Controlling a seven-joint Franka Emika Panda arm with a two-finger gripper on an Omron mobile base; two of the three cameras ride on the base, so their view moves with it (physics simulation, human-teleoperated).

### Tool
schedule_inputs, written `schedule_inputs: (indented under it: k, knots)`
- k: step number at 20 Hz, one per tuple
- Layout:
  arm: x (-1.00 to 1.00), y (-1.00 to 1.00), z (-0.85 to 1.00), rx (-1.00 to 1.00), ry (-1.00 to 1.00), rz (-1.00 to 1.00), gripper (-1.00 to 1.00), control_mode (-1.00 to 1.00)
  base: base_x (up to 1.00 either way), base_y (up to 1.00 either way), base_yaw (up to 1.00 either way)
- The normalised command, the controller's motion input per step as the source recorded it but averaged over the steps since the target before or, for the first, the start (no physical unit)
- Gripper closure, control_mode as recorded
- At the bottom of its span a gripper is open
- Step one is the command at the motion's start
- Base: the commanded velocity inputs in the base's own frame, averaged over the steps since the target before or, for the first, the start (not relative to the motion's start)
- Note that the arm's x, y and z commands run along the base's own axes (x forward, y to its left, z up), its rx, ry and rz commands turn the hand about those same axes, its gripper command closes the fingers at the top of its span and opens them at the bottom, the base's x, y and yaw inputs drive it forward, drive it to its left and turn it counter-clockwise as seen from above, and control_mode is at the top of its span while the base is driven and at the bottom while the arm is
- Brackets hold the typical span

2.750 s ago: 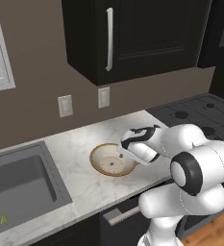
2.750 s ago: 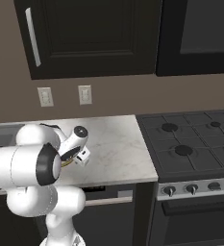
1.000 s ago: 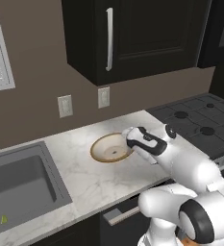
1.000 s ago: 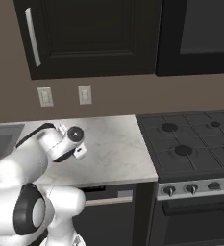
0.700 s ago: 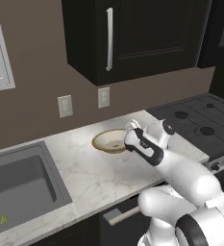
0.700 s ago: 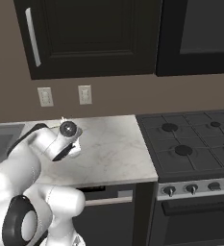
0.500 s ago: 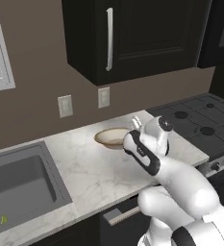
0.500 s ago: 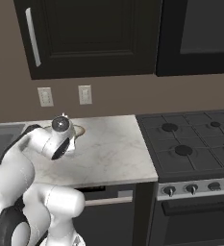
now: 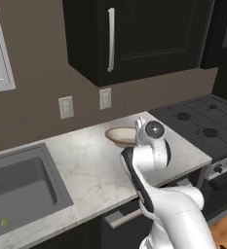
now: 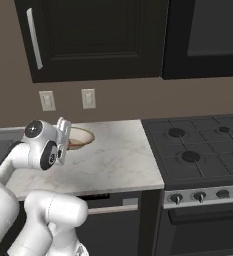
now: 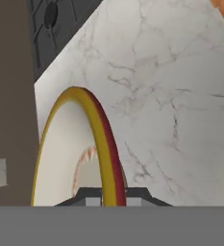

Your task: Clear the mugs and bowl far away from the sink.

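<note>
The cream-tan bowl with its brown-gold rim hangs close over the marble counter near the back wall, below the outlets. My gripper is shut on the bowl's right-hand rim. From the right base view the bowl sticks out to the right of the gripper. In the hand view the bowl is seen edge-on, and its rim runs down between the fingertips. The dark grey sink lies at the counter's left end, well away from the bowl. The mugs are out of view.
A black stove adjoins the counter on the right; its burners sit beyond the bowl. Dark wall cabinets hang above. Two outlets are on the wall behind. Bare marble stretches between the bowl and the stove.
The arm has swung up and back, carrying the bowl from the middle of the counter toward the back wall. The grip on its rim has stayed shut.
</note>
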Motion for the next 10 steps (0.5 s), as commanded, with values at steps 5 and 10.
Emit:
schedule_inputs:
  k: [5,10]
  knots:
    - [-0.78,0.00,0.12,0.08,-0.07,-0.05,1.00,-1.00,0.00,0.00,0.00]
    - [-0.62,0.00,0.26,0.07,0.00,0.00,1.00,-1.00,0.00,0.00,0.00]
